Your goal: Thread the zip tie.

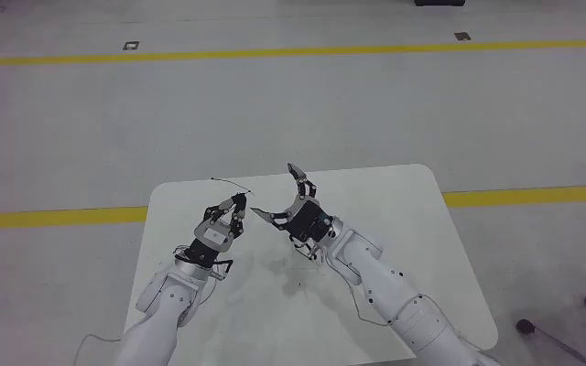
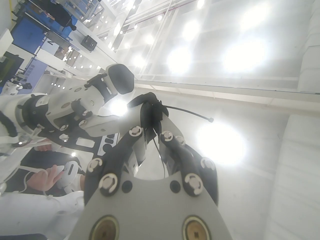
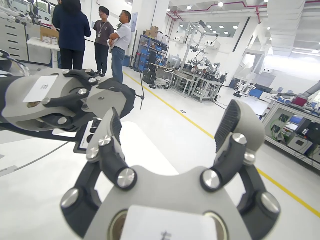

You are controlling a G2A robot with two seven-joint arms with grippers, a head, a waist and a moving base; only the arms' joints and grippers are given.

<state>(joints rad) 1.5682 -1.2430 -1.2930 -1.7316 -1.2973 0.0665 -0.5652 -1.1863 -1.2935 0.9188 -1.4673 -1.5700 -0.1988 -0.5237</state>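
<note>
A thin black zip tie [image 1: 231, 186] is pinched in my left gripper [image 1: 239, 206], which is raised over the white table [image 1: 403, 197] at its far middle. In the left wrist view the zip tie [image 2: 190, 113] sticks out sideways from the shut fingertips [image 2: 160, 108], ending in a small head. My right gripper [image 1: 277, 194] stands open just to the right of the left one, its fingers spread wide with nothing between them. In the right wrist view the right gripper [image 3: 175, 121] is open and the left gripper [image 3: 130, 98] sits beside it, holding the zip tie [image 3: 142, 93] upright.
The white table's front edge [image 1: 275, 352] lies under both arms. Grey floor with yellow lines [image 1: 275, 53] surrounds the table.
</note>
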